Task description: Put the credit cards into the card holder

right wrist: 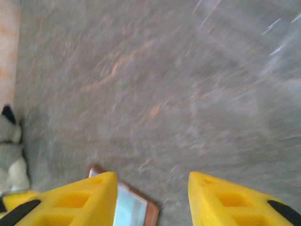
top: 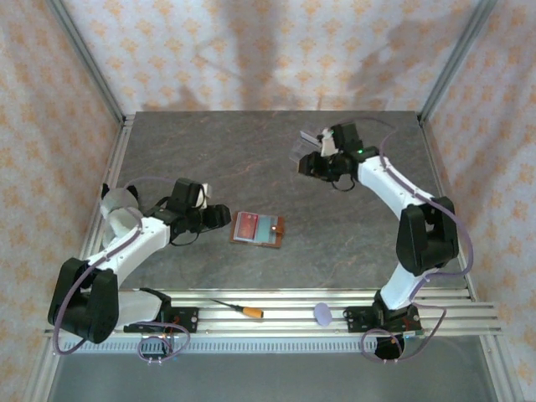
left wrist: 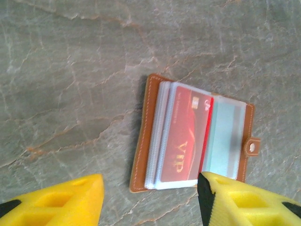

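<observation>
Stone table [top: 251, 151]: card holder [left wrist: 139, 155], red card [left wrist: 186, 136] ("VIP"); left gripper [left wrist: 148, 183], right gripper [right wrist: 153, 181] released.

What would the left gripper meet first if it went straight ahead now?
Probably the open brown leather card holder, whose red plastic card lies ahead of the left gripper; height above it is unclear.

Grey veined table [top: 209, 159]. Brown card holder [top: 258, 228] lies open near centre. Screwdriver [top: 241, 311] and pale disc [top: 322, 313], possibly a lid, lie on the near rails [top: 293, 322].
</observation>
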Controlling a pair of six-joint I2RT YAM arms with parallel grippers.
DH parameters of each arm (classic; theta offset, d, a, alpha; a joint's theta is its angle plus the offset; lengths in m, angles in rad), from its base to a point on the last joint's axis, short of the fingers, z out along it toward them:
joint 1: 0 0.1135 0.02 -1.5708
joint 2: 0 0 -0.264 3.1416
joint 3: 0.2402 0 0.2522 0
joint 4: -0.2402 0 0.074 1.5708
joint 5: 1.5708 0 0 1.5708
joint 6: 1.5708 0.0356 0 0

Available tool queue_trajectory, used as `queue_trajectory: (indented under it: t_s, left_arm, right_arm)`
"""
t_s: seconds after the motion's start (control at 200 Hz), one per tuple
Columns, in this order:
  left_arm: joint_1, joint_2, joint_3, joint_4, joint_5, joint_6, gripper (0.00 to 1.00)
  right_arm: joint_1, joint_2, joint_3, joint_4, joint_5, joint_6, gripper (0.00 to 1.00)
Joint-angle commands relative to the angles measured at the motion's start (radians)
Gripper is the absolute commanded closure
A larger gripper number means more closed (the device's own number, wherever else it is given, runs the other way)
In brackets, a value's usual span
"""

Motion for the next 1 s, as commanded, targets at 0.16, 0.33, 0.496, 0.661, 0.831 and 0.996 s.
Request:
queue_trajectory:
  t_s: [0.16, 0.33, 0.496, 0.661, 0.831, 0.996]
  left_arm:
    - [0.009, -0.082, -0.092, -0.008, -0.004, -0.009, 0.44]
    - [0.009, -0.105, -0.114, -0.013, 0.008, -0.017, 0.44]
    - [0.009, -0.140, -0.126, -0.015, 0.016, -0.017, 0.44]
    - [0.009, -0.160, -0.137, -0.023, 0.015, -0.017, 0.44]
    - [0.009, -0.152, -0.126, -0.034, 0.021, -0.017, 0.43]
    - [0.009, -0.149, -0.109, -0.051, 0.022, -0.017, 0.44]
  right_arm:
    - [-0.158, 0.097, 0.179, -0.067, 0.153, -0.041, 0.53]
    - [-0.237, 0.224, 0.288, -0.074, 0.149, -0.046, 0.52]
    - [-0.275, 0.329, 0.396, -0.145, 0.112, -0.118, 0.50]
    - [-0.283, 0.414, 0.486, -0.222, 0.055, -0.196, 0.50]
    - [-0.283, 0.480, 0.539, -0.268, -0.001, -0.223, 0.58]
    - [-0.283, 0.485, 0.521, -0.264, -0.101, -0.225, 0.71]
